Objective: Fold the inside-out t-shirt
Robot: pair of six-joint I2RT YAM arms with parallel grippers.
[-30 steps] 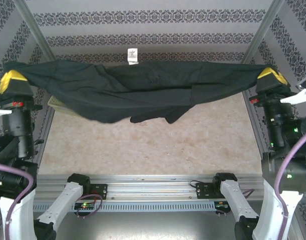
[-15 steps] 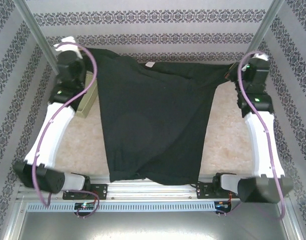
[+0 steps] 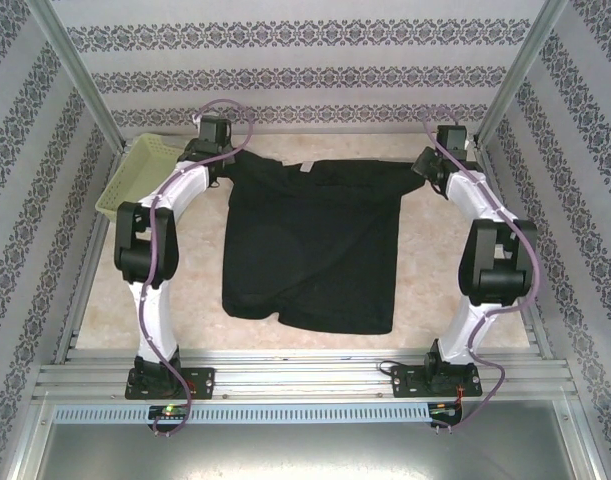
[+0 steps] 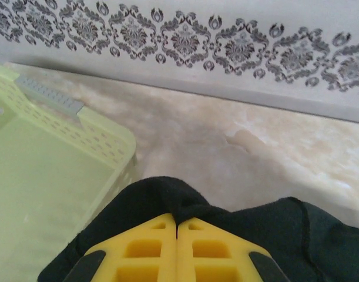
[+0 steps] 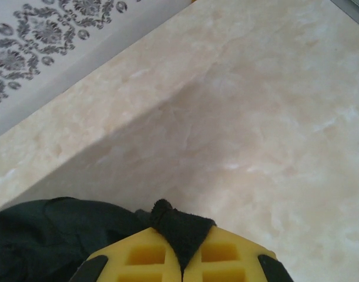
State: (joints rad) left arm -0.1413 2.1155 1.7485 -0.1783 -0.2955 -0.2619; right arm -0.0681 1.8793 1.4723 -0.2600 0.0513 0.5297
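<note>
Tabletop (image 3: 425, 290) pale and marbled, walls (image 3: 305, 60) damask-striped, black t-shirt (image 3: 315, 250) spread out

Damask-striped wallpaper walls (image 3: 305, 60); pale marbled tabletop (image 3: 430, 285); aluminium frame rails (image 3: 305, 375).

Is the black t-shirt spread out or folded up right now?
Spread out: the t-shirt lies only partly on the table, its far corners pinched by the left pincer and right pincer.

t-shirt (image 3: 310, 245) partly on the table (image 3: 440, 265) centre, basket (image 3: 135, 178) off its far left
</note>
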